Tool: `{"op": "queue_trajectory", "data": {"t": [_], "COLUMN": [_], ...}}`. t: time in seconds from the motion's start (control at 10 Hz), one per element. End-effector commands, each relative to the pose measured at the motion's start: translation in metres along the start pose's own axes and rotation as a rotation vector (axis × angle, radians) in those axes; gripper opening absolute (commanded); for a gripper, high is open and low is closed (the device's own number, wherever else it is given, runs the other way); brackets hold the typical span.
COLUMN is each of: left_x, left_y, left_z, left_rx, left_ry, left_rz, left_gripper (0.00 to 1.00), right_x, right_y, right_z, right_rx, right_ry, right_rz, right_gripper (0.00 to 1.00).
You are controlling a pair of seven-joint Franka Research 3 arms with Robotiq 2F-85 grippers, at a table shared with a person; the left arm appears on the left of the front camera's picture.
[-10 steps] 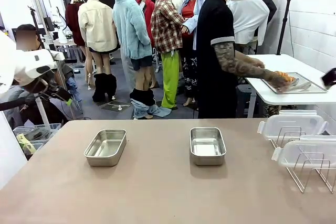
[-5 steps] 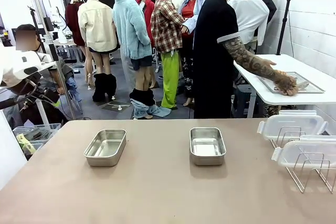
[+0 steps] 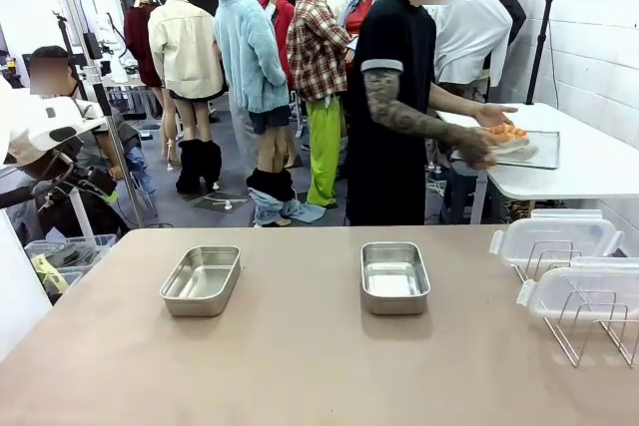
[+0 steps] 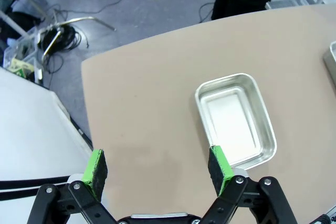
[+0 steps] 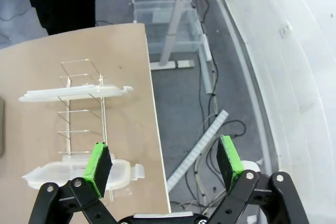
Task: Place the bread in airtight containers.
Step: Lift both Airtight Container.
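Far tray [image 3: 540, 151], croissants [image 3: 507, 132] partly hidden

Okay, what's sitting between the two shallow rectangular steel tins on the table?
Nothing: in the front view, bare tan tabletop separates the left shallow steel tin from the right steel tin.

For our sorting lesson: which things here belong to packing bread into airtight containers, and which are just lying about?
Belong: croissants on the tray; left tin; right tin; far lid; near lid.
Lying about: wire rack; white side table; floor cables.
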State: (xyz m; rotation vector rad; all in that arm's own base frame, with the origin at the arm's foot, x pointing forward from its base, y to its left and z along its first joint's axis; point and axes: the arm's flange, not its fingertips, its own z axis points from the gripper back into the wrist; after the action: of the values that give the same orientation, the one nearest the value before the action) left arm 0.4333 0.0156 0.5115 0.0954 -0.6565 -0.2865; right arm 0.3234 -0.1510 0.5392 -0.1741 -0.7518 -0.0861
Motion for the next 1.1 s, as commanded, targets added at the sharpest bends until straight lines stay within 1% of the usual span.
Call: {"op": "queue_trajectory", "data": {"t": [0.0,1.0], "left_x": [0.0004,0.0004], "left_y": [0.0007,0.0007], "left_z": [-0.0003,-0.0003], "left_rx": [-0.006,-0.006], "left_ry": [-0.007,-0.007], "left_rz": [0.006,0.006], "left_gripper": [1.0,1.0], "right_x": [-0.0002,-0.0002], "right_y": [0.0022,0.0022], "right_z": [-0.0014,-0.0014], "right_rx": [0.0,0.0], "right_ry": [0.008,0.008], "right_rz": [0.004,0.004], "right_gripper": [1.0,1.0]}}
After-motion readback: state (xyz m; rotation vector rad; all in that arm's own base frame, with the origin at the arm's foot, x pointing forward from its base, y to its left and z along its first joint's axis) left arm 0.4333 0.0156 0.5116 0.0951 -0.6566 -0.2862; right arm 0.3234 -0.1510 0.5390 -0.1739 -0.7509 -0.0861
